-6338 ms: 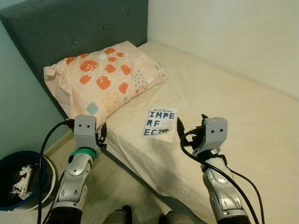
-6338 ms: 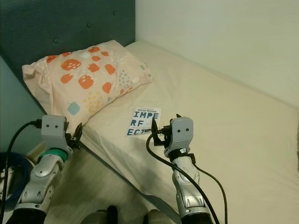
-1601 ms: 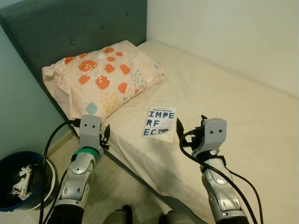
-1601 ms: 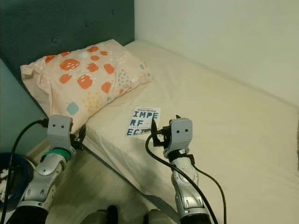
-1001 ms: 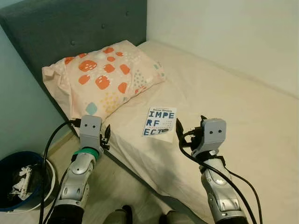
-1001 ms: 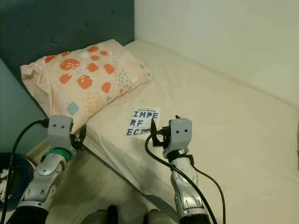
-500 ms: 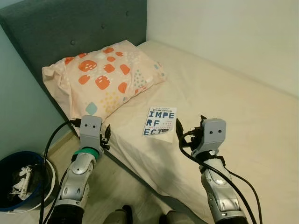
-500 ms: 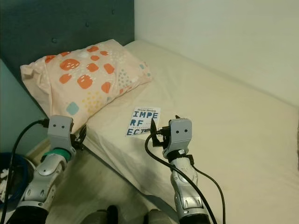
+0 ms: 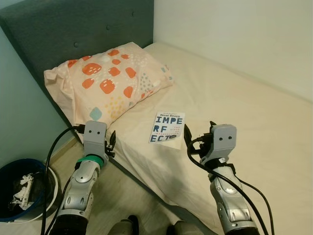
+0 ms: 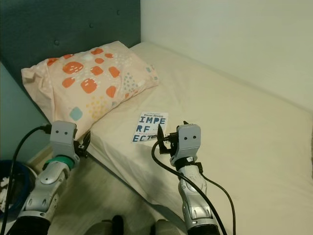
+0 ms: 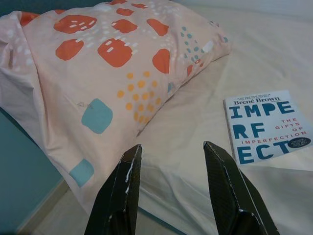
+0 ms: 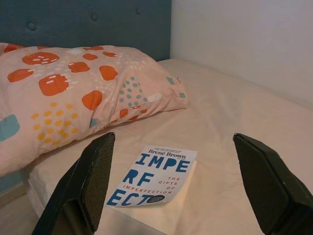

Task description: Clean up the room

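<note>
A bed (image 9: 234,98) with a cream sheet runs from the dark grey-blue padded headboard (image 9: 73,34) along the pale wall. At its head lies a peach pillow (image 9: 105,81) printed with orange, teal and yellow shapes, one corner hanging past the mattress edge. On the floor beside the bed, on the robot's left, stands a dark blue bin (image 9: 22,188) with white scraps inside; the picture edge cuts it off, and what the scraps are cannot be made out.

A white book (image 9: 167,128) with large blue letters on its cover lies flat on the sheet, just beside the lower corner of the pillow and near the bed's edge. Its cover is legible in the wrist views, though the small print low on it is too fine to read.

The right end effector (image 12: 186,183) is raised over the mattress just short of the book; its fingers are spread wide apart, empty, with the book lying ahead between them and not touched. The left end effector (image 11: 173,191) sits lower, at the edge of the bed below the pillow, its fingers also parted and holding nothing; the book lies off to its right, well apart from it. Black cables (image 9: 54,147) loop from both wrists.
</note>
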{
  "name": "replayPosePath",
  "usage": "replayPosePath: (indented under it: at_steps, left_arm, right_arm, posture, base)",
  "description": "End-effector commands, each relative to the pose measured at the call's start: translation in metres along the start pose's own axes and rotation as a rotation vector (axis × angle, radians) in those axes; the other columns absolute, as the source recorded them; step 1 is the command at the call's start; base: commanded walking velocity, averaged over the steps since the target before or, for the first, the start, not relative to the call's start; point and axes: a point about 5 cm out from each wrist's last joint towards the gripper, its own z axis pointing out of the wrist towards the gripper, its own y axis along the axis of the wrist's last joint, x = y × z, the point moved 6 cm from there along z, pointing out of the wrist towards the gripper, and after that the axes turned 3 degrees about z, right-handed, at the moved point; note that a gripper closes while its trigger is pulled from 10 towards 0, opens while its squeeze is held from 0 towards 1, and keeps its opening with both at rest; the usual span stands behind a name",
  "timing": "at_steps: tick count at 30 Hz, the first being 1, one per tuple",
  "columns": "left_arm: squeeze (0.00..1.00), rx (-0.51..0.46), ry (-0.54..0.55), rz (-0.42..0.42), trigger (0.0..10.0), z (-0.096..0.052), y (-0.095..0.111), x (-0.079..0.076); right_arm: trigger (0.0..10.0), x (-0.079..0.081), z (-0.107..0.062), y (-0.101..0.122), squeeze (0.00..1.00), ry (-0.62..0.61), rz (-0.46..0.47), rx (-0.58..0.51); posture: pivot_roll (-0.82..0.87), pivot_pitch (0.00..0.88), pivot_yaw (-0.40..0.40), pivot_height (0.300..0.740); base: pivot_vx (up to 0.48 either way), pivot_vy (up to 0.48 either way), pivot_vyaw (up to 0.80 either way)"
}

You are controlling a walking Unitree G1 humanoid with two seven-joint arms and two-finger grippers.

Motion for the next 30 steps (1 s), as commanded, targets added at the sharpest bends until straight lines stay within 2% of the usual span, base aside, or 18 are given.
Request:
replayPosePath:
  at_steps: [1, 30]
  left_arm:
    - [0.00, 0.030, -0.006, 0.010, 10.0, -0.0022, -0.0078, -0.0012]
    - [0.00, 0.027, -0.009, 0.010, 10.0, 0.0000, -0.0071, -0.0029]
  right_arm:
    - [10.0, 0.0001, -0.0038, -0.0073, 0.00, -0.004, 0.008, 0.027]
    - [10.0, -0.0001, -0.0018, -0.0067, 0.00, 0.006, -0.004, 0.026]
  posture:
    - [-0.15, 0.025, 0.058, 0.731]
    - [-0.15, 0.011, 0.054, 0.731]
  base:
    - [0.000, 0.000, 0.00]
    - [0.000, 0.000, 0.00]
